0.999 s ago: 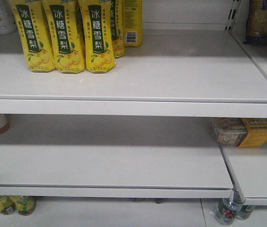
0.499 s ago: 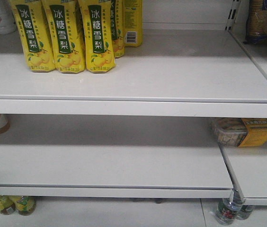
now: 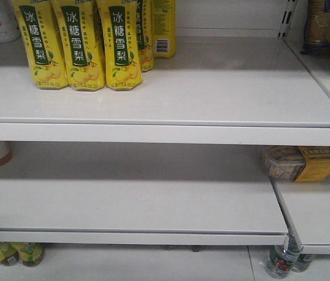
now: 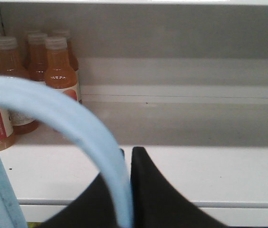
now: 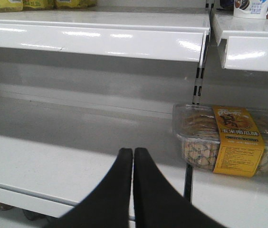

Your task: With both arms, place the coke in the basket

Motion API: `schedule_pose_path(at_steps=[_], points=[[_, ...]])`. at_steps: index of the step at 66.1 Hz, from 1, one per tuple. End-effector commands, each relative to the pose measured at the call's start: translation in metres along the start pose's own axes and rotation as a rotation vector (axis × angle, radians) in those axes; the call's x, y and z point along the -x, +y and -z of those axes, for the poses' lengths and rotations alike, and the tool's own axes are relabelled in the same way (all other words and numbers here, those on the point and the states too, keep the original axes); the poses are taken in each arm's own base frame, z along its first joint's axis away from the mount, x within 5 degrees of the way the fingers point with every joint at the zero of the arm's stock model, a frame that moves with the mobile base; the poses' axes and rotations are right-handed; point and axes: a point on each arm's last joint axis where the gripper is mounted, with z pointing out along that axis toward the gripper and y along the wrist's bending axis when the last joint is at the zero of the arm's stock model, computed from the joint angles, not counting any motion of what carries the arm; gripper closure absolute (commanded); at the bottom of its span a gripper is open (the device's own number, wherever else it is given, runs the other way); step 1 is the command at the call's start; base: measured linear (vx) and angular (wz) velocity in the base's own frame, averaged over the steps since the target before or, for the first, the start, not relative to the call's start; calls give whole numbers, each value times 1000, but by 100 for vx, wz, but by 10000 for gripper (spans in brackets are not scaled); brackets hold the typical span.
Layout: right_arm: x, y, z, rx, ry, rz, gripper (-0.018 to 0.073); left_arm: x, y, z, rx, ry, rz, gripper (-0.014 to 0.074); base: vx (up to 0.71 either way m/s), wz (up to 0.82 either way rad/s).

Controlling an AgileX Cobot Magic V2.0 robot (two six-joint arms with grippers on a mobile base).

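Observation:
The coke is not in any view. In the left wrist view, the pale blue handle of the basket (image 4: 77, 123) arcs from the upper left down between the black fingers of my left gripper (image 4: 128, 152), which is shut on it. A strip of the basket's side shows at the lower left edge. My right gripper (image 5: 133, 151) hangs in front of the middle shelf with its black fingertips pressed together and nothing between them. Neither arm shows in the front view.
White shelves (image 3: 165, 105) fill the front view. Yellow pear-drink bottles (image 3: 77, 44) stand at the top left. Orange drink bottles (image 4: 58, 66) stand at the shelf's left, and a clear snack tray with a yellow label (image 5: 229, 137) lies right of my right gripper. Small bottles (image 3: 13, 253) sit below.

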Motion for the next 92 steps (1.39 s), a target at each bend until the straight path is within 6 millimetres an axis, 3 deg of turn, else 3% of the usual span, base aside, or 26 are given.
schedule_pose_path(at_steps=[1,43,71,92], points=[[14,1,2,7,-79,10,569,16,-2,3,-11,-168,-93,603,0,0],[13,1,1,6,-77,10,569,15,-2,3,-11,-167,-93,603,0,0],[-23,-10,-13,-236,-121,-75,569,15,-2,3,-11,-167,-93,603,0,0],[-30,-13,-12,-287,-134,-10,569,15,-2,3,-11,-167,-93,603,0,0]])
